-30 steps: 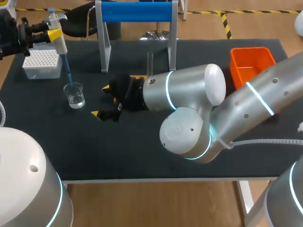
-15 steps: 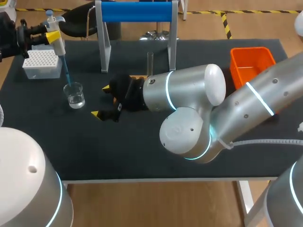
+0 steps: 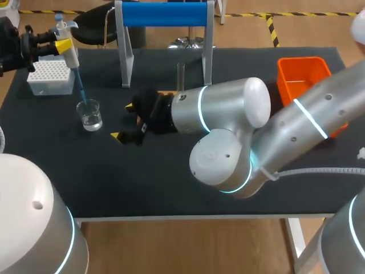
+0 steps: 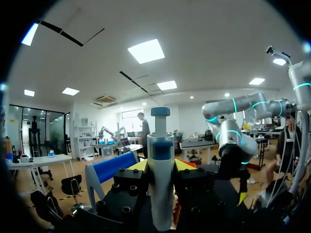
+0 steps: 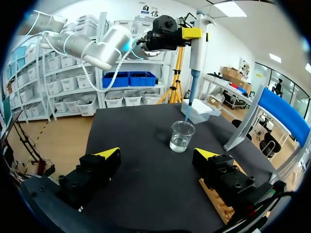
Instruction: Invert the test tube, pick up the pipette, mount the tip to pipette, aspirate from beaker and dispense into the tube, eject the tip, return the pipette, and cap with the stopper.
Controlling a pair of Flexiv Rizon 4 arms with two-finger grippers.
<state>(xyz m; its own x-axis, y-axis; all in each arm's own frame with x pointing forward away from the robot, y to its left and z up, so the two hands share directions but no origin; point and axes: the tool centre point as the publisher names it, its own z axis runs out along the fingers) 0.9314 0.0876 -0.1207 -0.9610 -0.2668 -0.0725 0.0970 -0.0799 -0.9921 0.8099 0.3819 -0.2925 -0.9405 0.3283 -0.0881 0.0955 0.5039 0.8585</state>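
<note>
Above the small clear glass beaker (image 3: 90,115) of water, at the left of the dark mat (image 3: 142,182), the white-and-blue pipette (image 3: 69,47) has come down a little over the last second. Its thin blue tip (image 3: 80,87), not yet dipped inside the glass, now ends about at the rim, as the right wrist view shows. I judge the aspirating still to come and the dip into the beaker next. The left gripper (image 3: 61,43) stays clamped on the pipette's body, a yellow-tipped finger pressing from either side. Its arm comes in level from the left edge and holds the tool nearly upright. The clear glass test tube (image 3: 181,76) stands upright well apart from the beaker, just beside a leg of the blue-barred stand (image 3: 164,13). The right gripper (image 3: 124,121) hangs low over the mat near the beaker, fingers spread wide on nothing. Its arm reaches past the middle, wrist lying level.
</note>
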